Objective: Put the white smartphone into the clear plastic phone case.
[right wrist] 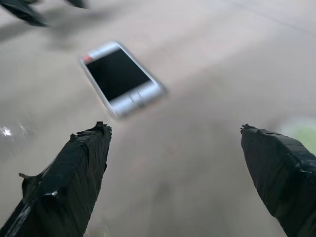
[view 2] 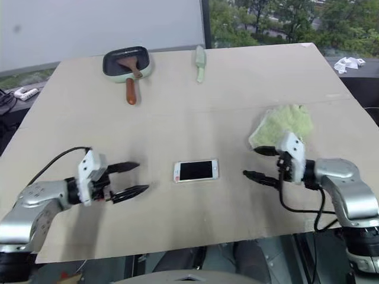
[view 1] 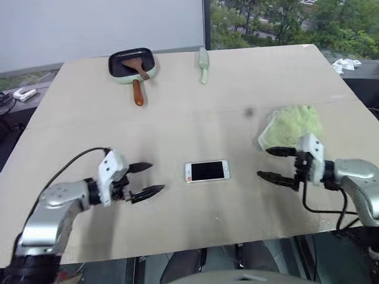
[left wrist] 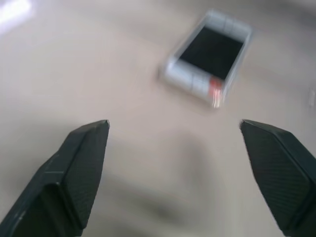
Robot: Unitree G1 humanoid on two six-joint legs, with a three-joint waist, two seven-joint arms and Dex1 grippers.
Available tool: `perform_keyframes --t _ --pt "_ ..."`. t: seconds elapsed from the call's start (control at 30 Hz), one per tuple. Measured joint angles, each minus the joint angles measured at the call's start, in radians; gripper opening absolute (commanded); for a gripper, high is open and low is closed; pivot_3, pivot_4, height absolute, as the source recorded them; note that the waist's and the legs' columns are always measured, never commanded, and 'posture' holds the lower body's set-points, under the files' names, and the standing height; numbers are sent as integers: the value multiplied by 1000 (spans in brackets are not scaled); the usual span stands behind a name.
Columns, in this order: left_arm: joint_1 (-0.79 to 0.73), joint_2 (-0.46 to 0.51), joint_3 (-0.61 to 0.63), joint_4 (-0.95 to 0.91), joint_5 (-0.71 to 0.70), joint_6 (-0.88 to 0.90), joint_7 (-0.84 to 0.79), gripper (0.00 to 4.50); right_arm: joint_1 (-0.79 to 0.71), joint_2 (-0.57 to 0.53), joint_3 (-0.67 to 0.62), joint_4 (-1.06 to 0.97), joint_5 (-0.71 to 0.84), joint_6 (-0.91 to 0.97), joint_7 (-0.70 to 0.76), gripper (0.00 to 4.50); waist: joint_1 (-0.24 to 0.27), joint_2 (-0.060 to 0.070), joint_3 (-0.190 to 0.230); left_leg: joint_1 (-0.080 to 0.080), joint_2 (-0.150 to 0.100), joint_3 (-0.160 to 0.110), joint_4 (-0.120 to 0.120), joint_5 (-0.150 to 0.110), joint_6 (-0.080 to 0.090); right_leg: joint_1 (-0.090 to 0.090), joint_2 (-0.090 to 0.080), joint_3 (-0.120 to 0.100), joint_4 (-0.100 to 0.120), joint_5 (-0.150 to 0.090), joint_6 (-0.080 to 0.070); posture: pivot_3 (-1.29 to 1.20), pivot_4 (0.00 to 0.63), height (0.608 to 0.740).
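Left claw (view 1: 144, 180): low over the bench (view 1: 237, 77) near its front edge, on the left side; the arm comes in from the front left corner, fingers pointing at the middle, spread wide, holding nothing.
Right claw (view 1: 277, 163): near the front edge on the right side, arm bent in from the right, fingers pointing at the middle, spread wide and empty.
White smartphone (view 1: 207, 171): flat, screen up, between the two claws, apart from both.
Clear plastic phone case: I cannot tell if it is around the phone.
Green cloth (view 1: 291, 126): just behind the right claw.
Small pan (view 1: 131, 64): near the far edge.
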Motion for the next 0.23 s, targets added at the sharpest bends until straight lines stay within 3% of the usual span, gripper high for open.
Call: perform_keyframes --t 0.23 --pt "116 3 114 -10 4 -31 27 4477 196 -72 -102 129 -2 -192 68 4500 21 0 3 2 0 0 0 0 0 2 -1 -1 0 0 0 0 150 740"
